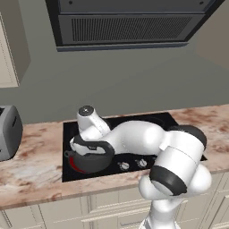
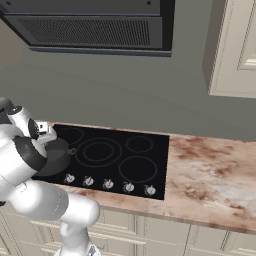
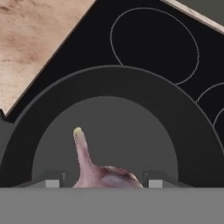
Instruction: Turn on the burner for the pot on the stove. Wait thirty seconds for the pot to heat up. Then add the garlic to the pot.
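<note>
**Inspector:** Status of the burner (image 1: 77,167)?

**Assistant:** A red glow shows at the near left edge of the pot (image 1: 91,161) in the left base view, so I judge the burner on. Whether the heating wait has been served cannot be read from the pictures.

**Inspector:** And the garlic (image 3: 95,168)?

**Assistant:** In the hand view it sits between the two finger tips, stem pointing up the picture, directly over the pot's open mouth. The gripper (image 3: 99,183) appears to be clamped on the bulb; the contact itself lies at the picture's bottom edge, so I call it a grasp by judgement. The garlic is not yet resting in the pot.

**Inspector:** What is left?

**Assistant:** Letting go, so the bulb drops onto the pot floor. That looks like the last step.

**Inspector:** Describe the garlic.

**Assistant:** Small, pinkish-white with purple mottling, a rounded body and a thin pale-tipped stem. Far smaller than the pot's grey floor below it.

**Inspector:** The pot's position?

**Assistant:** On the front left zone of the stove (image 2: 145,160), upright, behind the knobs (image 2: 108,184).
</note>
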Motion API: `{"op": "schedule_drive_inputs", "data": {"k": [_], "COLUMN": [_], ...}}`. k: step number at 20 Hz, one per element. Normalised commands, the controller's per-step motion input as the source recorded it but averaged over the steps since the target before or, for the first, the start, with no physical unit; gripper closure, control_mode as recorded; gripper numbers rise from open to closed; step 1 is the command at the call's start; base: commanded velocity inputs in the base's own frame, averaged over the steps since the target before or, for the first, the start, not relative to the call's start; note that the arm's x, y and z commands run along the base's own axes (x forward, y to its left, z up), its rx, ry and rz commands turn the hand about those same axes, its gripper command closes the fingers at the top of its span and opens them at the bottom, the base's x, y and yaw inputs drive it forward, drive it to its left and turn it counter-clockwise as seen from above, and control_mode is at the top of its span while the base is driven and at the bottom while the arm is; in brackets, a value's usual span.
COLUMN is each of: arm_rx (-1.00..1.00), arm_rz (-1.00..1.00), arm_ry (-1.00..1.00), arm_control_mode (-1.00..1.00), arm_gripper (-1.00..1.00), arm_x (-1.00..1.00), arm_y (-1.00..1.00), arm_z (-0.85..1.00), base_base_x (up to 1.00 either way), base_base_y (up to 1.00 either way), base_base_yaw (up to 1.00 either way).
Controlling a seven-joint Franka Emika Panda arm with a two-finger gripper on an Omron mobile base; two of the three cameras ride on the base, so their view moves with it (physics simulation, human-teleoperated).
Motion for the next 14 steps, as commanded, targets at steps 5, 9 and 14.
{"op": "schedule_drive_inputs", "data": {"k": [5, 9, 14], "arm_rx": [0.00, 0.01, 0.02], "arm_rz": [0.00, -0.01, -0.02], "arm_ry": [0.00, 0.00, 0.00], "arm_control_mode": [-1.00, -1.00, -1.00], "arm_gripper": [1.00, 1.00, 1.00], "arm_x": [0.00, 0.00, -0.04], "arm_y": [0.00, -0.03, -0.10], "arm_z": [-0.05, -0.06, -0.16], "base_base_x": [0.00, 0.00, 0.00], "base_base_y": [0.00, 0.00, 0.00], "base_base_yaw": [0.00, 0.00, 0.00]}}
